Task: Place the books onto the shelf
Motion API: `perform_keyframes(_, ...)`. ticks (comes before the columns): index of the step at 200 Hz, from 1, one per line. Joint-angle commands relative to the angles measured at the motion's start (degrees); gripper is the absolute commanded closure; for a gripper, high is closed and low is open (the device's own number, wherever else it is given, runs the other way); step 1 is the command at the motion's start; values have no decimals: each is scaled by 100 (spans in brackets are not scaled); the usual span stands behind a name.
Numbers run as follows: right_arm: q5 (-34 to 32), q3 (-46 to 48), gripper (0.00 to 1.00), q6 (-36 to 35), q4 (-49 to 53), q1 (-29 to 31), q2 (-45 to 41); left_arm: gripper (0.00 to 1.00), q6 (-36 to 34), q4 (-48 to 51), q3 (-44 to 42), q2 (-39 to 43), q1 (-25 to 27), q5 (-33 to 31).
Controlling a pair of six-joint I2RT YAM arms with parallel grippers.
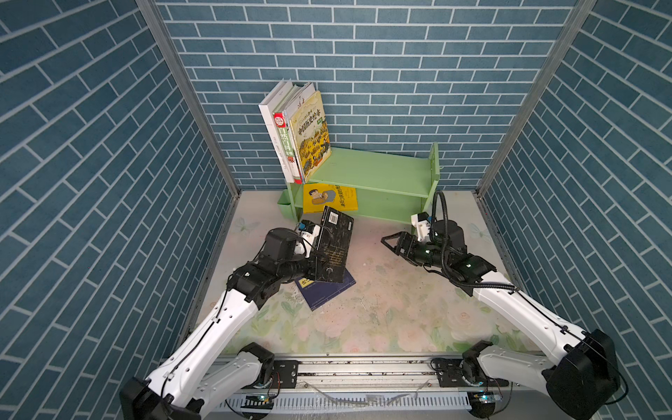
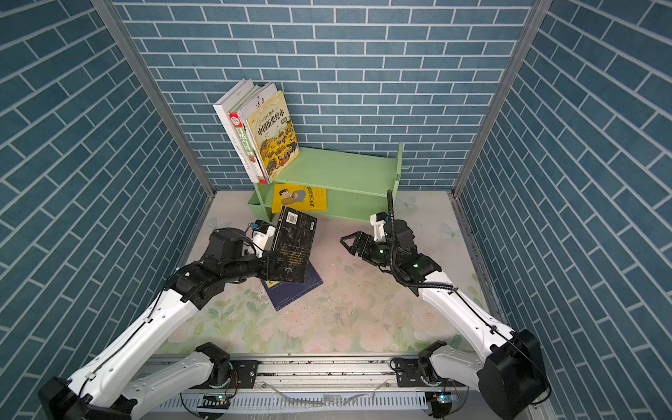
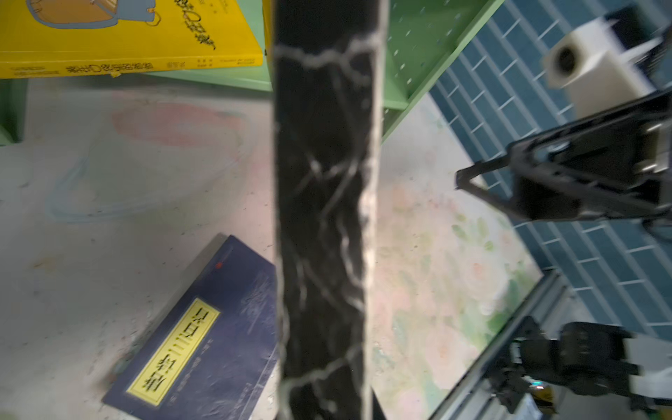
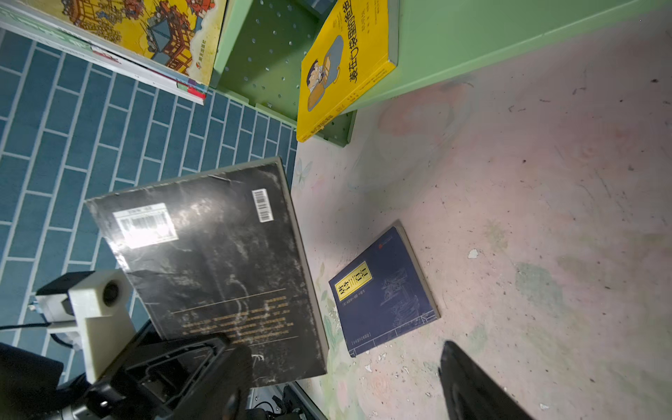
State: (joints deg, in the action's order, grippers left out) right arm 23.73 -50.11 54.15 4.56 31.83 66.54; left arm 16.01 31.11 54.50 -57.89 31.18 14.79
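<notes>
Before the shelf's (image 1: 371, 171) left end, our left gripper (image 1: 315, 260) clamps the black book (image 1: 332, 247) upright by one edge, above the flat navy book (image 1: 323, 294). Our right gripper (image 1: 388, 247) gapes empty before the right end. Four books (image 1: 302, 134) lean at the upper tier's left end, with open board beside them. The yellow book (image 1: 329, 198) lies below.

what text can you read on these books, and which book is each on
"中国历史绘本": on the pale yellow book standing on the shelf
"装在口袋里的爸爸": on the bright yellow book
"唐诗三百首": on the navy book
too small to read: gold print and barcode digits on the black book
too blurred: the green-and-red spine
</notes>
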Motion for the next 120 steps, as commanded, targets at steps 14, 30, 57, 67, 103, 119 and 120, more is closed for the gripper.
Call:
perform_keyframes(14,73,-186,18,-27,184,-161,42,99,-751,107,526,-973,1151,-2370)
perform_keyframes(30,203,-93,18,-19,198,-308,19,99,-1097,-4,603,-1365,1777,-3282)
perform_keyframes(57,404,147,13,-11,290,-709,-185,100,-1453,-117,620,-1863,2407,-4443)
perform_keyframes(67,521,247,9,3,276,-863,-260,100,-1571,-164,576,-1984,2601,-4797)
perform_keyframes(103,1567,550,3,523,-363,-1260,34,100,-2146,-470,458,-2433,3395,-6181)
perform_keyframes(119,2065,693,1,919,-810,-1289,269,100,-2466,-850,373,-2615,3604,-6698)
perform_keyframes(120,2096,703,1,942,-835,-1292,279,100,-2495,-882,362,-2623,3609,-6721)
